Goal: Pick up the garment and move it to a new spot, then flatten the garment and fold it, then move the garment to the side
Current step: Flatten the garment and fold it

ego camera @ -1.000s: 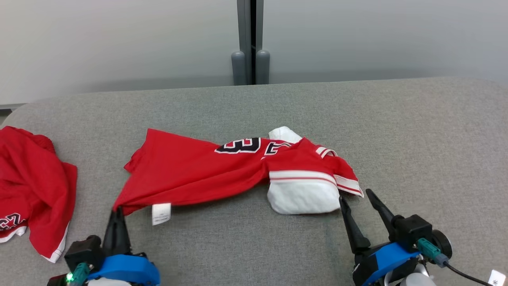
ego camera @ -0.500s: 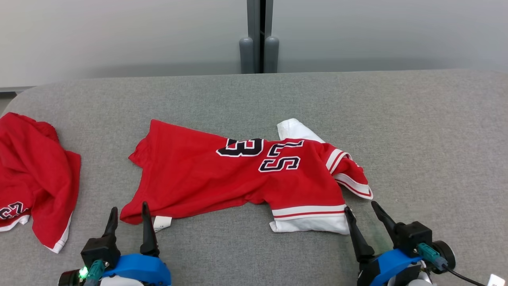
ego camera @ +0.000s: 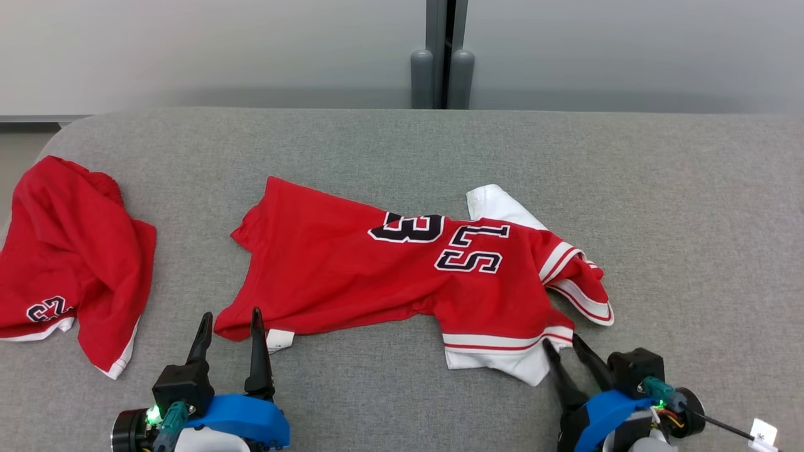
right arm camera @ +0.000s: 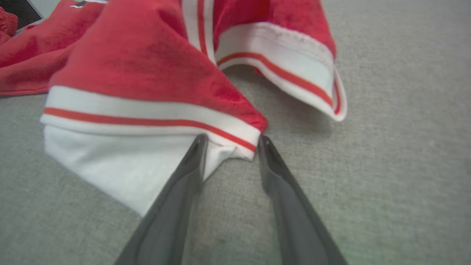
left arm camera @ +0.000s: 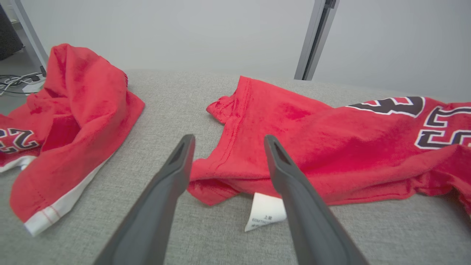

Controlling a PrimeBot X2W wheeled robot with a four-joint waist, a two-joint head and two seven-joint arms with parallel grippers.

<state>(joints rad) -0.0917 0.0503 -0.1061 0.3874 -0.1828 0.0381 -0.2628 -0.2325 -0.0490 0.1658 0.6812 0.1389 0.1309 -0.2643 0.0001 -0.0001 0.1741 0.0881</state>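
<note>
The garment (ego camera: 352, 276), a red jersey with black numbers and white striped trim, lies spread on the grey surface (ego camera: 402, 150). My left gripper (ego camera: 231, 315) stands open just short of its near left corner, beside a white label (ego camera: 279, 339). The left wrist view puts that corner (left arm camera: 206, 184) between the left gripper (left arm camera: 229, 139) fingers, untouched. My right gripper (ego camera: 562, 342) is open at the near right hem. In the right wrist view the striped hem corner (right arm camera: 239, 141) lies between the right gripper (right arm camera: 232, 140) tips, which stand apart.
A second red garment (ego camera: 75, 238) lies crumpled at the left edge of the surface, also in the left wrist view (left arm camera: 81, 95). A grey post (ego camera: 446, 56) rises behind the far edge against a pale wall.
My left gripper opened and let go of the garment's near left corner. The garment settled flatter, its numbers now showing. My right fingers moved in to the hem corner and narrowed slightly. The camera shifted.
</note>
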